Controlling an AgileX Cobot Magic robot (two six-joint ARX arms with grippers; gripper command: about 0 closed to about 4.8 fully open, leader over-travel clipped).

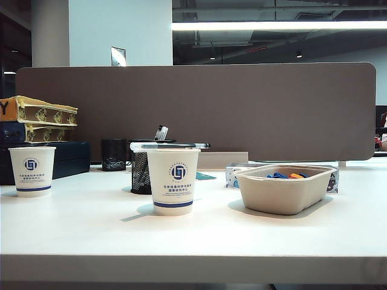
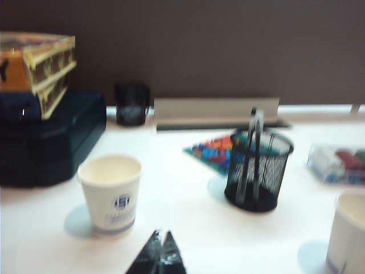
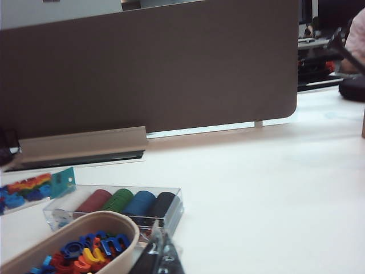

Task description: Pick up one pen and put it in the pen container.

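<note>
White tabletop (image 1: 91, 235) before a brown divider. One pen (image 1: 169, 145) lies level, crosswise on a paper cup's (image 1: 173, 181) rim, just before the mesh container (image 2: 258, 170). Left gripper (image 2: 157, 255), pressed together, sits nearer; right gripper (image 3: 158, 254), also closed, beside a tray (image 3: 122, 225).

White table (image 1: 91, 235) — cups, mesh pen container (image 1: 140, 172), tray (image 1: 284, 188)

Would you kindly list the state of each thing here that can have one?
Pen: lying flat across the middle paper cup's rim, not in the container.
Mesh container: upright, already holding a pen.
Left paper cup: upright, empty.
Tray: holds coloured letters.
Left gripper: jaws shut, empty.
Right gripper: jaws shut, empty.
</note>
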